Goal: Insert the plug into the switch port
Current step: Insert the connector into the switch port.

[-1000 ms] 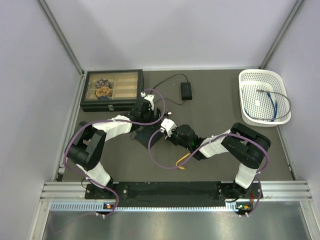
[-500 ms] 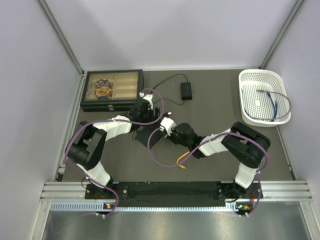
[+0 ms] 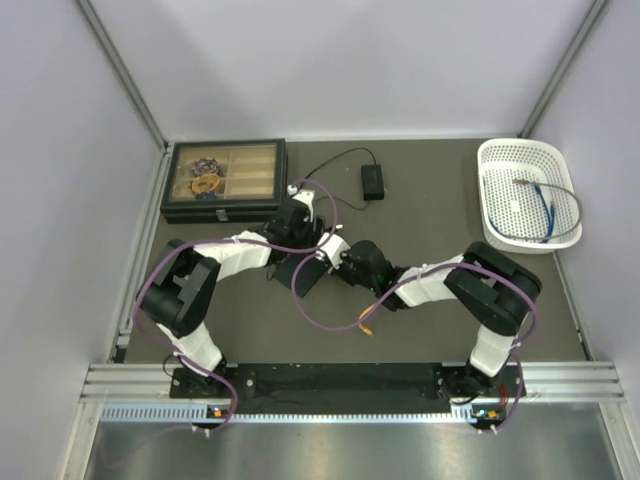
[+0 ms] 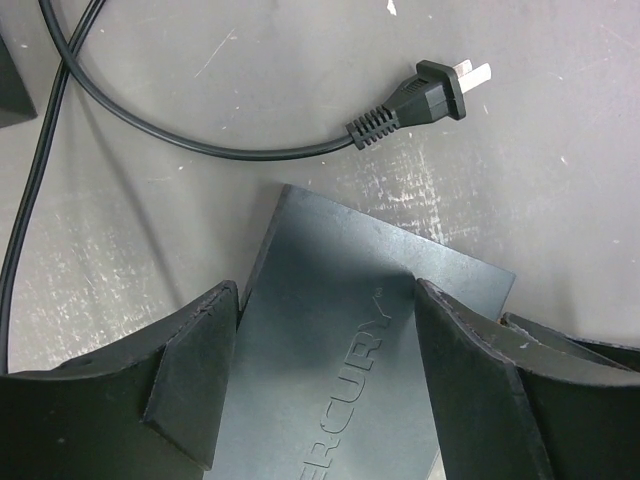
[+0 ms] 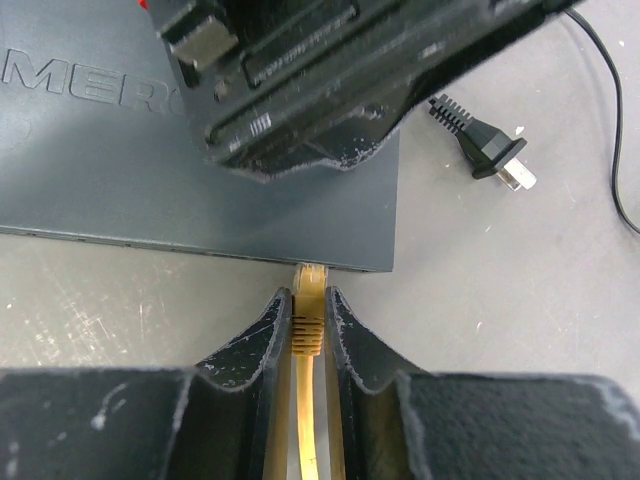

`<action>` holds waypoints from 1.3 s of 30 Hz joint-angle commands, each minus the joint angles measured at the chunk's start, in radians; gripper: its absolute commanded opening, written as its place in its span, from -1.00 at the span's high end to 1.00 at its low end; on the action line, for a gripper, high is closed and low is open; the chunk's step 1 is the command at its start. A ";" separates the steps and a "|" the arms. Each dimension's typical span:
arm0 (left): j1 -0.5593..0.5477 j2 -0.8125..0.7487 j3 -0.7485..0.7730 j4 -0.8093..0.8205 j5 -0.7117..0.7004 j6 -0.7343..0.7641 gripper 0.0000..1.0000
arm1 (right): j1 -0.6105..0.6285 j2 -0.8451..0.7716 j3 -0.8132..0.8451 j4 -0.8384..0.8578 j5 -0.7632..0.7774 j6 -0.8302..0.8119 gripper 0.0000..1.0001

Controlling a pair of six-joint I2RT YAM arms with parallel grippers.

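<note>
The switch is a flat dark grey box (image 4: pixel 400 250) marked MERCURY, lying on the table. My left gripper (image 4: pixel 328 290) straddles it from above, its wide-set fingers (image 4: pixel 190 380) against the box's two side edges. My right gripper (image 5: pixel 308 292) is shut on a yellow plug (image 5: pixel 309 322) with its yellow cable trailing back. The plug's tip meets the near edge of the box (image 5: pixel 150 150), at the switch port (image 5: pixel 312 266) by the box's right corner. How deep it sits is hidden under that edge. In the top view both grippers crowd over the box (image 3: pixel 292 272).
A black mains plug (image 4: pixel 430 95) on a thin lead lies just past the box, joined to a small power brick (image 3: pixel 372 180). A black compartment case (image 3: pixel 223 178) stands at the back left. At the right, a white basket (image 3: pixel 528 195) holds a blue cable (image 3: pixel 548 205).
My left gripper has shifted right over the box and its jaws have narrowed. The right gripper has pushed a little left toward the box with the plug.
</note>
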 commanded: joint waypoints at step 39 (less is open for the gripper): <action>-0.148 0.066 0.096 -0.180 0.183 -0.106 -0.44 | 0.010 -0.245 0.113 0.057 -0.151 -0.002 0.22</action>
